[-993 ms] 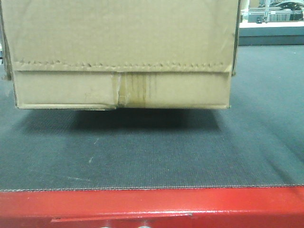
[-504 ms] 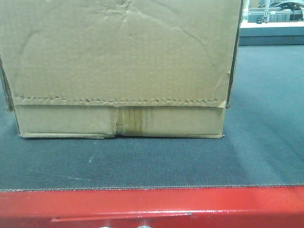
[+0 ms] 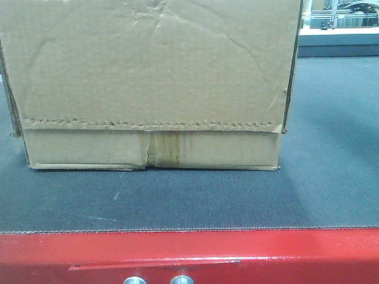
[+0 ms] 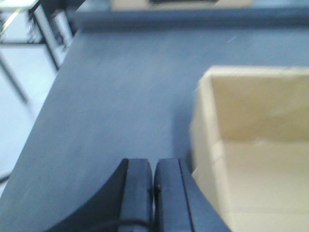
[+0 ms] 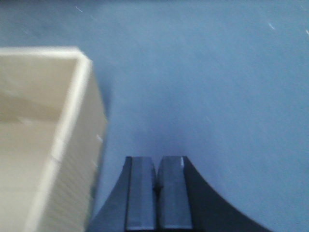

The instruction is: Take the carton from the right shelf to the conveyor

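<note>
The brown carton (image 3: 154, 83) sits flat on the dark grey conveyor (image 3: 331, 154), its taped seam facing the front view. The left wrist view shows the carton (image 4: 256, 145) with its top open. My left gripper (image 4: 154, 166) is shut with nothing in it, just outside the carton's left wall. On the other side, my right gripper (image 5: 157, 164) is also shut and holds nothing, a short gap from the right wall of the carton (image 5: 72, 145). Both wrist views are blurred. The right shelf is out of view.
The conveyor's red frame edge (image 3: 237, 251) with two silver bolts (image 3: 135, 280) runs along the near side. A grey rim (image 4: 193, 18) borders the belt's far side. Metal frame legs (image 4: 46, 29) stand off the belt's left edge. A pale platform (image 3: 337, 36) lies far right.
The carton came down from just above the belt and now rests on it; its shadow underneath is gone. The front view has shifted slightly, bringing the frame's bolts into sight.
</note>
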